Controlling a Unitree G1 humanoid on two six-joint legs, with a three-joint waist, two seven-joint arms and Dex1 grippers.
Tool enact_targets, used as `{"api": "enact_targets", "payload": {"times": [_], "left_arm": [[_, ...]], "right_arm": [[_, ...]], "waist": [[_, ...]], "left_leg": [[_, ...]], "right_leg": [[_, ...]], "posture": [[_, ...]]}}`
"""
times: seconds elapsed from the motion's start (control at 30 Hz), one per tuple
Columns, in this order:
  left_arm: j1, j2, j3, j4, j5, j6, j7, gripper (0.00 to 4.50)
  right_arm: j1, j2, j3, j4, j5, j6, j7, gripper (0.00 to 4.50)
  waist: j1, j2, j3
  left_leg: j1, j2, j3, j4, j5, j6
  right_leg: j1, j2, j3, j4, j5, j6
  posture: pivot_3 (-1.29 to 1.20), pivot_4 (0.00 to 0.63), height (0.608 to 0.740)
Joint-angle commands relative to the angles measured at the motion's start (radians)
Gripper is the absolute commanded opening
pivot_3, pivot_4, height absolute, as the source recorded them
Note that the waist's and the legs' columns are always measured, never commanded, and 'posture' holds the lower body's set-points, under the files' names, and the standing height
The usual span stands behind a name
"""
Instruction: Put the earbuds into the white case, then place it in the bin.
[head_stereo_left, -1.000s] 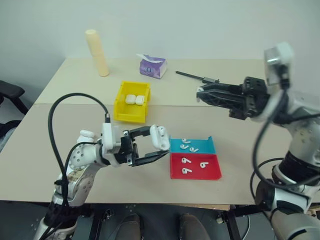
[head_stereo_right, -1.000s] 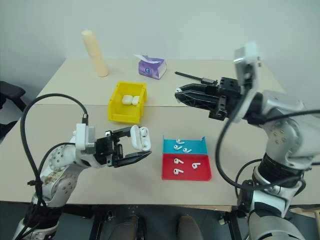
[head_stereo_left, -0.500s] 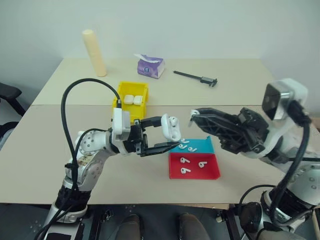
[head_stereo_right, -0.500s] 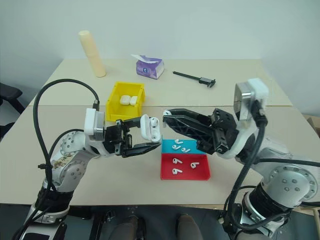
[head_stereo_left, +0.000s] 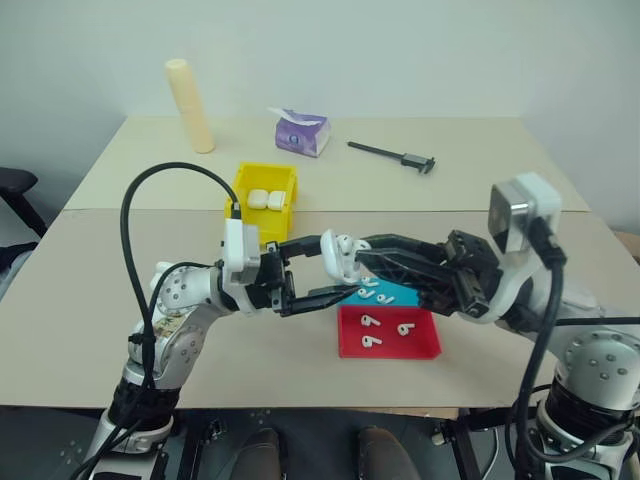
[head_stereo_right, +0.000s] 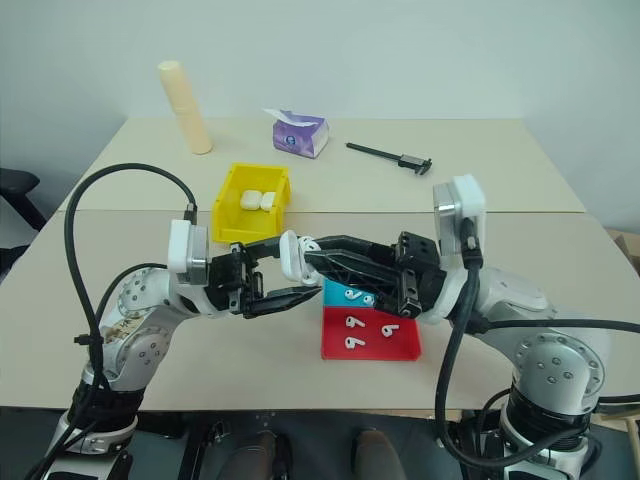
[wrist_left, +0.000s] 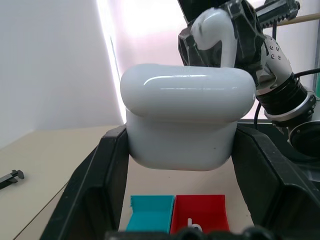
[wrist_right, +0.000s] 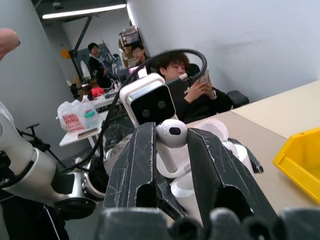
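Case lid (head_stereo_left: 345, 243) and earbud stem (wrist_right: 172, 157) behind right claw (wrist_right: 171, 150) fingers.

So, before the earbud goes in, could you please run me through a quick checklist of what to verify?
1. Left pincer grips the white case: ok, case sits between both fingers.
2. Right pincer holds an earbud: ok, pinched between its fingers.
3. Earbud is at the case: ok, it hangs just above it.
4. Case lid is open: cannot tell.
5. Bin has room: ok, two cases lie at its far end.
6. More earbuds are left: ok, some lie in the teal tray and the red tray.
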Motion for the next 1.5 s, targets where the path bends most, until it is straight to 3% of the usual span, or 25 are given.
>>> {"api": "enact_targets", "payload": {"times": [0.03, 0.67, 0.8, 1.17, 1.27, 1.43, 1.5], "left_arm": [[0.005, -0.005, 0.018, -0.042, -0.024, 0.000, 0.010, 2.78], [0.009, -0.019, 0.014, -0.033, -0.012, -0.021, 0.001, 2.78], [0.006, -0.021, 0.014, -0.025, -0.007, -0.024, -0.002, 2.78], [-0.004, -0.029, -0.003, 0.038, 0.029, -0.041, -0.017, 2.78], [-0.032, -0.052, -0.027, 0.120, 0.097, -0.112, -0.036, 2.78], [-0.114, -0.093, -0.054, 0.211, 0.148, -0.125, -0.026, 2.78], [-0.137, -0.102, -0.067, 0.226, 0.171, -0.115, -0.013, 2.78]], "right_arm": [[0.011, -0.028, 0.036, -0.019, -0.026, -0.072, 0.020, 1.10], [0.071, -0.096, 0.115, -0.015, -0.084, -0.226, 0.042, 1.10], [0.071, -0.115, 0.116, -0.017, -0.100, -0.239, 0.031, 2.36], [0.046, -0.259, 0.041, 0.038, -0.061, -0.237, 0.129, 2.36], [-0.070, -0.333, 0.059, 0.088, -0.055, -0.201, 0.135, 1.79], [-0.305, -0.398, 0.182, 0.148, -0.124, -0.152, 0.169, 0.07], [-0.363, -0.411, 0.249, 0.153, -0.187, -0.147, 0.187, 0.03]], "waist": [[0.000, 0.000, 0.000], [0.001, 0.000, 0.000], [0.001, 0.000, 0.000], [0.003, 0.000, 0.000], [0.001, -0.001, 0.000], [0.000, -0.001, 0.000], [0.001, -0.001, 0.000]], "left_leg": [[0.000, 0.000, 0.000, 0.000, 0.000, 0.000], [0.000, 0.000, 0.000, 0.000, 0.000, 0.000], [0.000, 0.000, 0.000, 0.000, 0.000, 0.000], [0.000, 0.000, 0.000, 0.000, 0.000, 0.000], [0.001, 0.000, 0.000, 0.001, 0.000, 0.000], [-0.001, 0.000, 0.000, 0.000, 0.000, 0.001], [-0.002, 0.000, 0.000, 0.000, 0.000, 0.001]], "right_leg": [[0.000, 0.000, 0.000, 0.000, 0.000, 0.000], [0.000, 0.000, 0.000, 0.000, 0.000, 0.000], [0.000, 0.000, 0.000, 0.000, 0.000, 0.000], [0.000, 0.000, 0.000, -0.001, 0.000, 0.000], [0.000, 0.000, 0.001, -0.001, 0.000, 0.000], [-0.001, 0.001, 0.000, -0.001, 0.000, 0.000], [-0.002, 0.001, 0.001, -0.002, 0.000, 0.000]], "posture": [[0.00, 0.150, 0.740], [0.00, 0.150, 0.740], [0.00, 0.150, 0.740], [0.00, 0.150, 0.740], [0.00, 0.150, 0.740], [0.00, 0.150, 0.740], [0.00, 0.150, 0.740]]}}
